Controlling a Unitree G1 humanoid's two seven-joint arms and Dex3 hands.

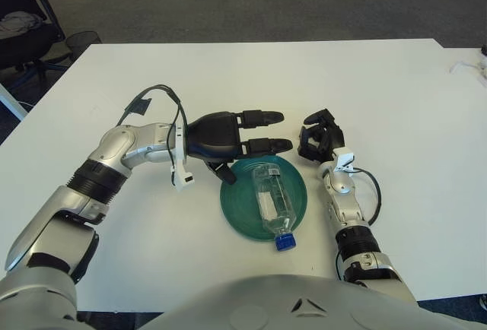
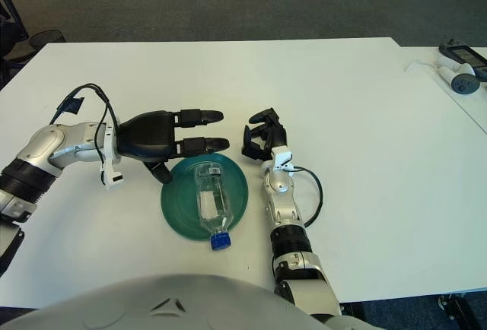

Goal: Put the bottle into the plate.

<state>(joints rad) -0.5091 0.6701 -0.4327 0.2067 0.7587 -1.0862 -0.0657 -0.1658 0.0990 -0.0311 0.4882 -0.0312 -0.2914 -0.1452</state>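
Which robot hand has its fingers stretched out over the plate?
The left robot hand: its fingers extend over the green plate's far rim. The right robot hand shows beside the plate.

Bottle lying in the plate

The clear plastic bottle [image 1: 271, 202] lies on its side across the round green plate [image 1: 237, 208], its blue cap [image 1: 284, 242] jutting past the near rim over the white counter [image 1: 396, 102].
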